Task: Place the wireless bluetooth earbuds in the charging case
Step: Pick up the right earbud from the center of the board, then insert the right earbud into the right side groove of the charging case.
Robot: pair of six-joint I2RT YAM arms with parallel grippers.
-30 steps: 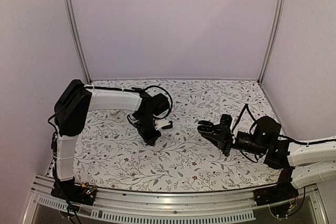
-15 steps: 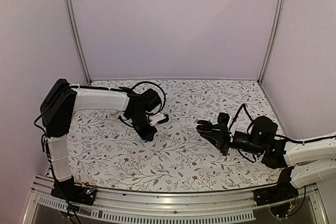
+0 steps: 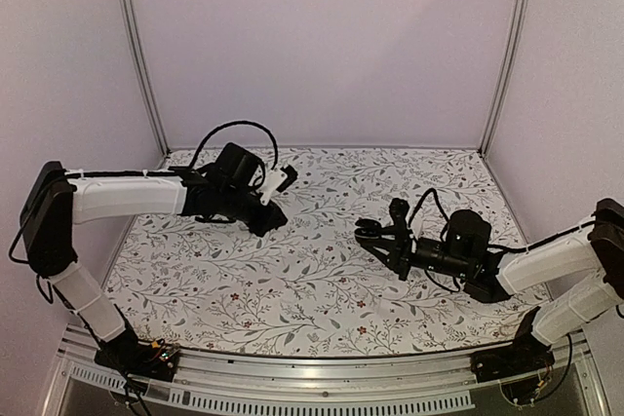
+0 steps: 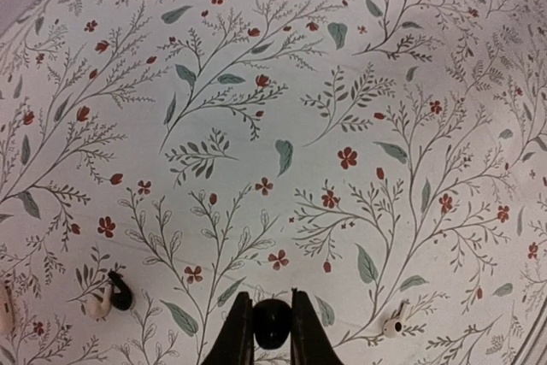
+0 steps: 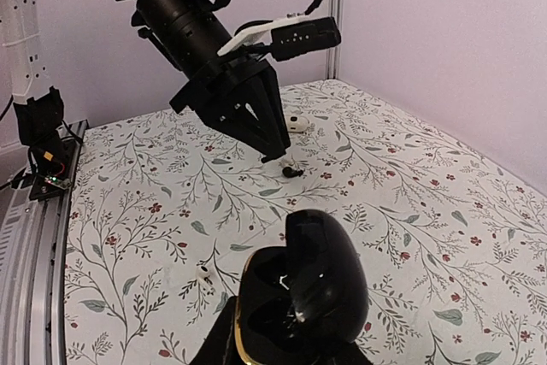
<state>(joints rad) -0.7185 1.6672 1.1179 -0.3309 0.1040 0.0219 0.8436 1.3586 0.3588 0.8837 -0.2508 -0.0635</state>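
Observation:
My right gripper [image 3: 378, 237] is shut on the black charging case [image 5: 308, 288], which it holds above the table with the lid open and both wells showing. My left gripper [image 4: 272, 324] is shut on a small glossy black earbud [image 4: 272, 322] and holds it well above the cloth. In the right wrist view the left gripper [image 5: 272, 153] hangs over the far middle of the table. Another earbud, black with a white part [image 4: 113, 295], lies on the cloth to its left; it also shows in the right wrist view [image 5: 292, 172].
A small white piece with a hole [image 4: 395, 324] lies on the flowered cloth right of my left jaws. A white piece [image 5: 205, 275] lies left of the case. Walls and metal posts close the table's back and sides.
The left arm has stretched out and its gripper has moved up and a little back. The right gripper with the open case has moved a little left.

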